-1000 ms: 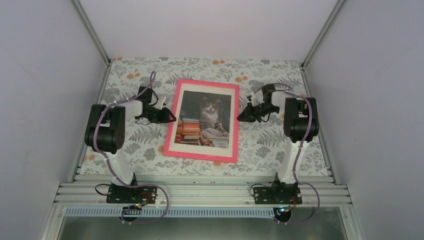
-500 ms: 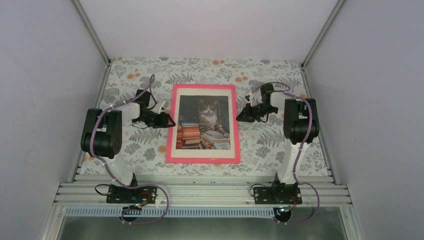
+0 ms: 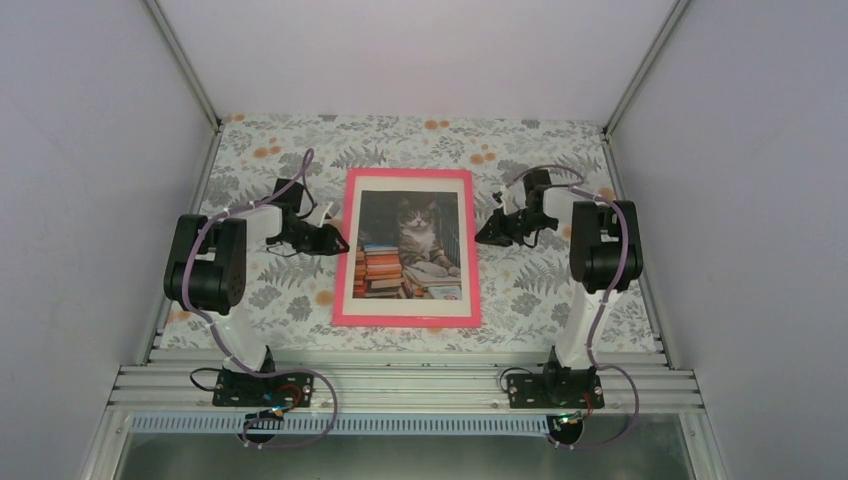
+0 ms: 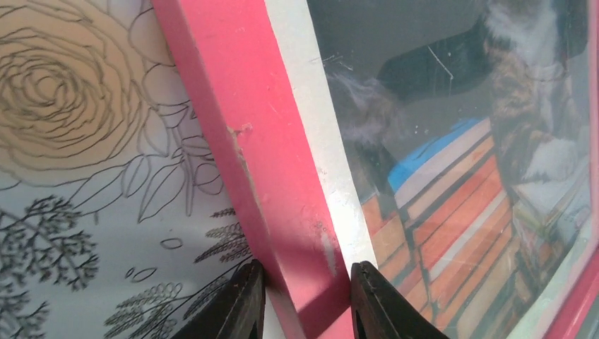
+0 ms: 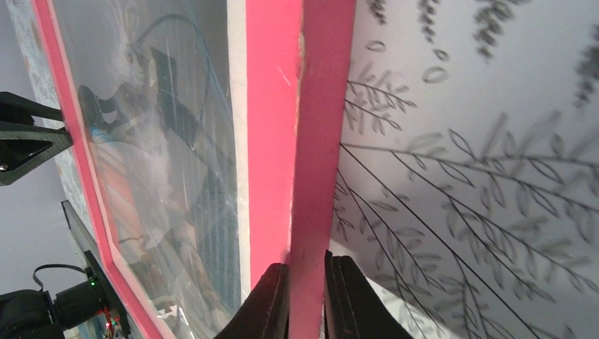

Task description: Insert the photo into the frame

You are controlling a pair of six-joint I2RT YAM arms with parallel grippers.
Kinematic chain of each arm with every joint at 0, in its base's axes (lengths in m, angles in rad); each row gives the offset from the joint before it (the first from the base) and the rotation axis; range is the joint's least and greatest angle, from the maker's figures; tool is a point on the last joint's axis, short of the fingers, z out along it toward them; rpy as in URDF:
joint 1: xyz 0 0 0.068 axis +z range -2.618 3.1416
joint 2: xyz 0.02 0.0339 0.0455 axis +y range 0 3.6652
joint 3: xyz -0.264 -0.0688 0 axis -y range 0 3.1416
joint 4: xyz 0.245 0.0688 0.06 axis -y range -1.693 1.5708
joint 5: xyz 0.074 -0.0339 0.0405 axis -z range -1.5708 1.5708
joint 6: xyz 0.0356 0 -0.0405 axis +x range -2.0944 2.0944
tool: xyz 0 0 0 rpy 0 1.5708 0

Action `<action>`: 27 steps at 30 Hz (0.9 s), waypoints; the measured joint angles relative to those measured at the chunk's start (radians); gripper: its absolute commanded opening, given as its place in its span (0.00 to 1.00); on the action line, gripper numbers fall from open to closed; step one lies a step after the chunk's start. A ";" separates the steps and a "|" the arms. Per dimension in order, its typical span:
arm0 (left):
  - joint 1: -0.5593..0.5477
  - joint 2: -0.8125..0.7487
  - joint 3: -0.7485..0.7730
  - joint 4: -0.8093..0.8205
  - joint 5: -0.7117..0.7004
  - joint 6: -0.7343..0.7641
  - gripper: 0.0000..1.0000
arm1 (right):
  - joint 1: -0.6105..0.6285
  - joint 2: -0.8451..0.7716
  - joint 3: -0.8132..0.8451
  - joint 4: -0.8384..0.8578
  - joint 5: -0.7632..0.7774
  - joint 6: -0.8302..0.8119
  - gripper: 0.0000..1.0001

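Bright pink frame (image 4: 261, 176); photo (image 3: 410, 245) dark, white-bordered; tablecloth (image 3: 540, 290) grey floral, seemingly orange-dotted.

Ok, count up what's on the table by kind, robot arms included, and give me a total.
frame: 1
photo: 1, already inside the frame
arms: 2, the left arm and the right arm
Total: 4

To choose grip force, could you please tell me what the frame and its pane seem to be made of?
The frame: probably painted wood or fibreboard, matte pink, chipped edge. The pane: clear, glossy plastic or glass: reflections and fine scratches.
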 measured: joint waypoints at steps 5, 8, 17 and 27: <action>-0.014 0.020 0.014 0.009 0.024 -0.006 0.26 | -0.019 -0.034 -0.040 0.004 0.029 -0.005 0.20; -0.019 0.033 0.025 0.012 0.041 -0.006 0.26 | -0.029 -0.048 -0.057 0.003 0.044 -0.008 0.24; -0.035 0.034 0.025 0.026 0.039 -0.009 0.31 | -0.032 -0.086 -0.069 -0.003 0.127 -0.008 0.34; -0.055 -0.003 0.023 0.021 0.022 -0.004 0.84 | -0.032 -0.138 -0.073 -0.019 0.214 -0.014 0.70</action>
